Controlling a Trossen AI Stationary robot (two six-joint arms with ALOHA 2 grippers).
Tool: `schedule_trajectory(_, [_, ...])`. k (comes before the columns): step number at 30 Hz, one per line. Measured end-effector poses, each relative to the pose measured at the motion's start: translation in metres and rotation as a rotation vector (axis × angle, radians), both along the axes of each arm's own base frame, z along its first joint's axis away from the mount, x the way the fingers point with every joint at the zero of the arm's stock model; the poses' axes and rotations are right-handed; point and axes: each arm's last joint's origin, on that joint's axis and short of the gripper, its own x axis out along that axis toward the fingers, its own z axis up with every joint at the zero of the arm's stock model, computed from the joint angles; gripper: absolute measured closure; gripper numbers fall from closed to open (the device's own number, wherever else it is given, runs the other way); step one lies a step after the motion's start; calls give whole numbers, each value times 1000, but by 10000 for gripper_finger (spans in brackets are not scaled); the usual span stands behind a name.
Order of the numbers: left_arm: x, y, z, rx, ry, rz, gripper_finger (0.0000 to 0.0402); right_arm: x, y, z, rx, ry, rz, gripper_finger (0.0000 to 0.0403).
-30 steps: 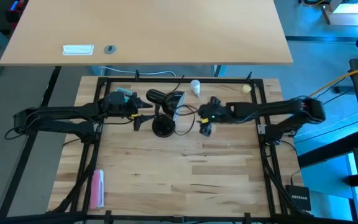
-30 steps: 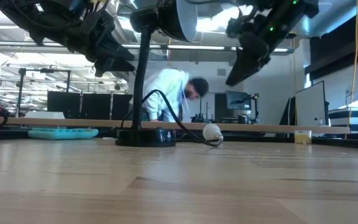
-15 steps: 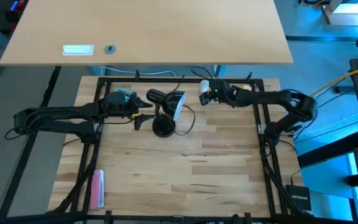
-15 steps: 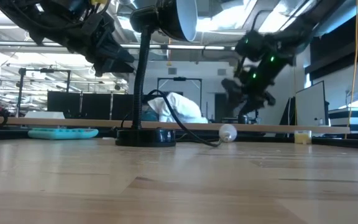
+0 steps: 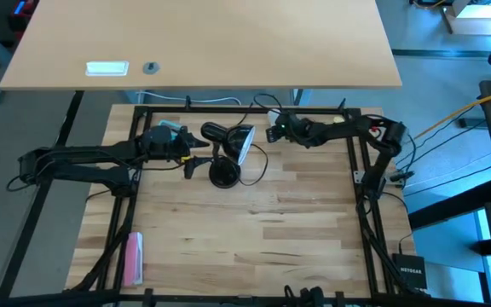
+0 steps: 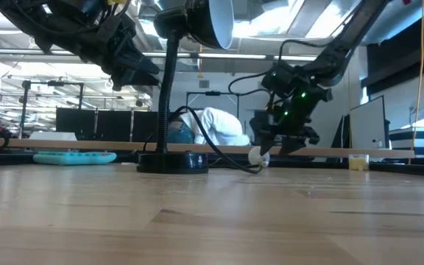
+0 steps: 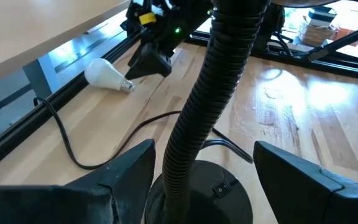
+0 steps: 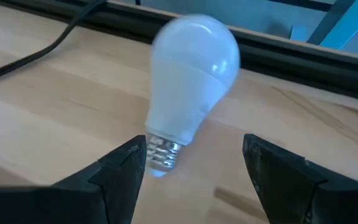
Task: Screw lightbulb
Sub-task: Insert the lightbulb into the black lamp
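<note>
The white frosted lightbulb (image 8: 191, 93) lies on its side on the wooden table near the far rail, and also shows in the high view (image 5: 272, 114), the low view (image 6: 256, 155) and the left wrist view (image 7: 104, 73). My right gripper (image 8: 194, 168) is open and low over the table. Its fingers stand on either side of the bulb's screw base (image 8: 159, 154), apart from it. The black lamp stands on its round base (image 5: 222, 176) with its shade (image 5: 239, 141) up high. My left gripper (image 7: 204, 168) is open around the lamp's ribbed neck (image 7: 197, 130). My left gripper has its two fingers level on either side of the lamp's ribbed neck, above the round base. One finger (image 7: 126, 171) lies close beside the neck. I cannot tell whether it touches the neck.
The lamp's black cord (image 7: 73, 149) runs over the table between base and bulb. A black frame rail (image 5: 228, 108) borders the far edge. A small pale yellow block (image 5: 337, 122) lies far right, a pink object (image 5: 133, 257) near left. A person (image 6: 212, 129) bends behind the table.
My right gripper has gone from beside the lamp toward the table's far edge and down to the bulb, then a little toward the left, ending with its fingers astride the screw base. My left gripper has kept still at the lamp's neck.
</note>
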Motion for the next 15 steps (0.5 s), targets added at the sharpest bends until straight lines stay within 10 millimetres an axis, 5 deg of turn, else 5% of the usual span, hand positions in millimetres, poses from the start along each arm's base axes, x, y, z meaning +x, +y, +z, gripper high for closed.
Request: schedule_trajectory(15, [0,-1,0,-19,0,4,141,20,-12,-10,-25,93,172,145])
